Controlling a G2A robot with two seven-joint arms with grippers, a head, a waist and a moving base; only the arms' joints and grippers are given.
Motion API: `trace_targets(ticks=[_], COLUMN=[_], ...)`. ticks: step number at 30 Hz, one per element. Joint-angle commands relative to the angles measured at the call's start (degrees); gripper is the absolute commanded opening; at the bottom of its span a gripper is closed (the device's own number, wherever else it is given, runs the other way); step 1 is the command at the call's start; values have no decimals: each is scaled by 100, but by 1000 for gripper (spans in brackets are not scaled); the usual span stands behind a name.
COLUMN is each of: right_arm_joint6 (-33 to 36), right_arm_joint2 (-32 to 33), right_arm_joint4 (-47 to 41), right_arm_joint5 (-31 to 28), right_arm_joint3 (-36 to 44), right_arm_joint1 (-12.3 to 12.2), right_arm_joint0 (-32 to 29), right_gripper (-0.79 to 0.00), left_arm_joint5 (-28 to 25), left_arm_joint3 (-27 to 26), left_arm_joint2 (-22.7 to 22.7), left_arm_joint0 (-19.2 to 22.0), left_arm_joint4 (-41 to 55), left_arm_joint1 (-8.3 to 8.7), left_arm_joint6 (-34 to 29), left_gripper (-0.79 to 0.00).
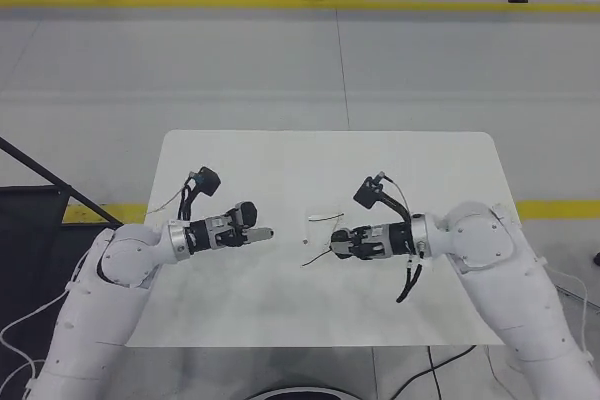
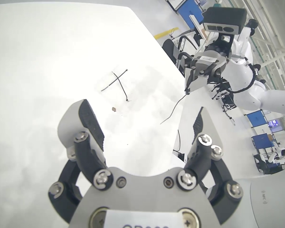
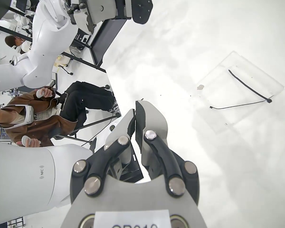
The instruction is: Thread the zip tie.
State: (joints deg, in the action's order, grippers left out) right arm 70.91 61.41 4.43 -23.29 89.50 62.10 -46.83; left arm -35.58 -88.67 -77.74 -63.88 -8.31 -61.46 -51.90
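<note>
My right gripper is shut on the head end of a thin black zip tie. The tie's free tail hangs down toward the table. Two more black zip ties lie crossed on a clear plastic sheet at the table's middle. My left gripper hovers open a short way left of the sheet, with nothing between its fingers, and it faces the right gripper.
The white table is bare around the sheet. A small brown speck lies at the sheet's edge. The table's front edge runs close under both forearms.
</note>
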Motion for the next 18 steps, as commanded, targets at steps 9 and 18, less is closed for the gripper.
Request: trace_targets(ticks=[9,18], right_arm_joint6=[230,571], right_arm_joint2=[-405,-1056], right_arm_joint4=[-535,-978], right_arm_joint5=[211,237], right_arm_joint3=[-346,-1057], right_arm_joint1=[114,326], right_arm_joint0=[716,1501], right_gripper=[-785,-785], left_arm_joint5=[-596,-1098], left_arm_joint3=[422,380], left_arm_joint2=[461,632], left_arm_joint0=[353,318], left_arm_joint4=[362,279], left_arm_joint1=[-9,47], left_arm_joint6=[-247,-424], left_gripper=[-22,-169])
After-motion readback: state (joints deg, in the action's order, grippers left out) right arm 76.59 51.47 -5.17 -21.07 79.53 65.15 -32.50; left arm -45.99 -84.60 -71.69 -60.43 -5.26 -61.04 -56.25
